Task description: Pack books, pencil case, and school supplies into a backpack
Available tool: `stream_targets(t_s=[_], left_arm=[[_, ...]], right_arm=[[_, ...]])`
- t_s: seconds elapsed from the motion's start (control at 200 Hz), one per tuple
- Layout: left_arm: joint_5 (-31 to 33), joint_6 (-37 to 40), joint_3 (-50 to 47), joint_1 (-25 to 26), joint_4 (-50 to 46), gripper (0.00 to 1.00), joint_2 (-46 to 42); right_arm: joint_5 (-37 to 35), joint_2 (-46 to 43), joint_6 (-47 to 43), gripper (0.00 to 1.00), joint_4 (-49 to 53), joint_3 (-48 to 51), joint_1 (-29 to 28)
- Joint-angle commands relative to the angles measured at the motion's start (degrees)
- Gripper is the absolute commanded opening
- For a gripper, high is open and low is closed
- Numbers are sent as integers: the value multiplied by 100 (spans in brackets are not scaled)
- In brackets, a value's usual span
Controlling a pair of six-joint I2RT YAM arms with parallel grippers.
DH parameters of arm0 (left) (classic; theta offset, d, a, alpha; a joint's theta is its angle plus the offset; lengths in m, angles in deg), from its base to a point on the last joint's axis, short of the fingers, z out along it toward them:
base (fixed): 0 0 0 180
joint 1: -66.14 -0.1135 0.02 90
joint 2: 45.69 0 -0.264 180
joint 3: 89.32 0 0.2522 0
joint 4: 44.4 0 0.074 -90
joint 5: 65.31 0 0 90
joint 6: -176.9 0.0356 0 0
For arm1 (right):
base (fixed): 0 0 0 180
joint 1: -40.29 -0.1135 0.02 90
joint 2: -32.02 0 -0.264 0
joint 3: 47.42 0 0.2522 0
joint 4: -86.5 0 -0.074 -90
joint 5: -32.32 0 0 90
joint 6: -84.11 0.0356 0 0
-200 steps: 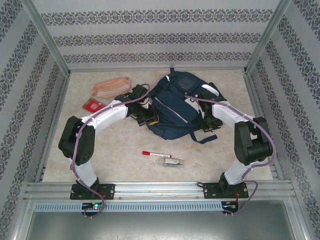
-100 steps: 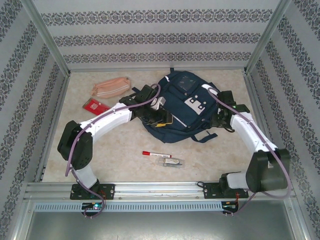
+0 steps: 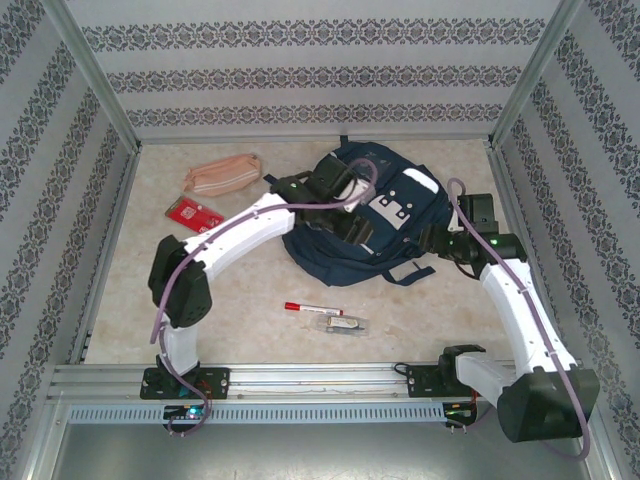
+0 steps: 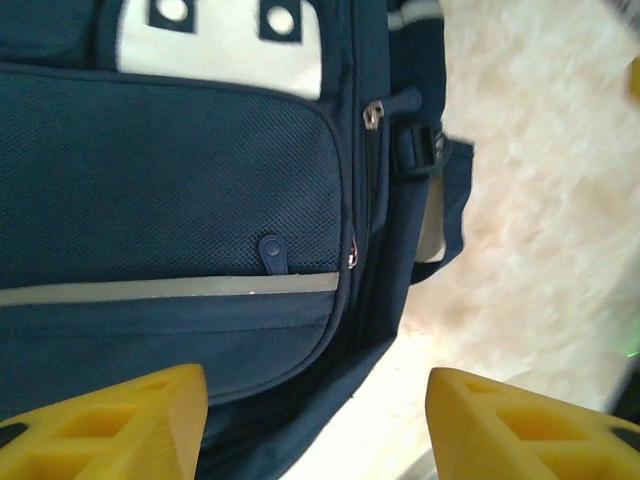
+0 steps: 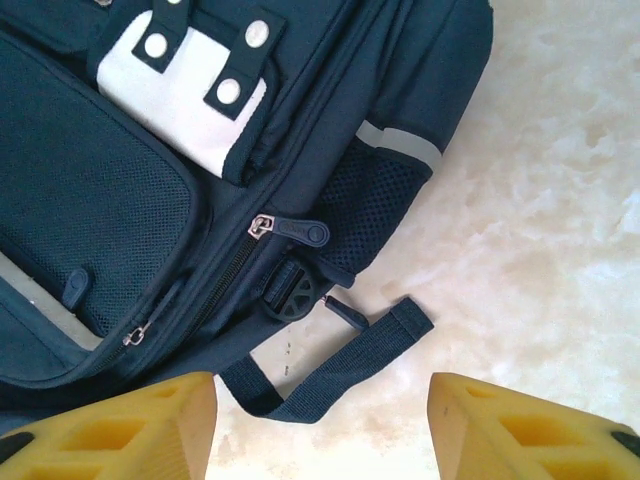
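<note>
Beige marbled table (image 3: pixel 250 300), enclosed by 3 grey patterned walls (image 3: pixel 300 75). The left gripper (image 4: pixel 315 400) and right gripper (image 5: pixel 320 400) both stand with jaws parted, holding nothing. The backpack (image 3: pixel 330 252) lies flat directly beneath the left gripper and just left of the right gripper; the pencil case (image 3: pixel 222 175) lies well left of both.

The table (image 3: pixel 260 290) between the two arms, near of the backpack (image 3: pixel 330 258), is open except for the marker (image 3: pixel 312 309) and the wrapped item (image 3: pixel 345 325) just beside it. The left arm (image 3: pixel 235 235) arches across the way from the packet (image 3: pixel 190 212) and pencil case (image 3: pixel 222 175) to the backpack. The strip behind the backpack is bare. On the right, the right arm (image 3: pixel 520 300) takes up the narrow gap to the rail (image 3: pixel 500 170). A loose strap (image 5: pixel 340 365) lies on the table there.
</note>
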Motion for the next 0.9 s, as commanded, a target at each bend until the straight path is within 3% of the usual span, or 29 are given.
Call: stream_targets(t_s=[0.0, 0.04, 0.06, 0.37, 0.55, 0.694, 0.899], left_arm=[[845, 1162, 233, 289, -595, 65, 356], [1037, 1228, 253, 310, -636, 69, 444], [1097, 1233, 258, 314, -644, 70, 488], [1321, 720, 581, 660, -778, 74, 1152], [2081, 114, 886, 684, -882, 74, 1627], [2618, -265, 1192, 685, -906, 70, 1965], [2788, -1028, 1699, 690, -1029, 61, 2403]], right_arm=[[-258, -222, 236, 71, -46, 268, 57], [-377, -296, 297, 95, -106, 353, 70], [-385, -336, 286, 98, -133, 393, 77], [-511, -517, 167, 98, -361, 627, 176], [-259, -477, 199, 98, -594, 705, 193], [-106, -417, 223, 98, -792, 678, 193], [148, -430, 131, 98, -1016, 737, 193]])
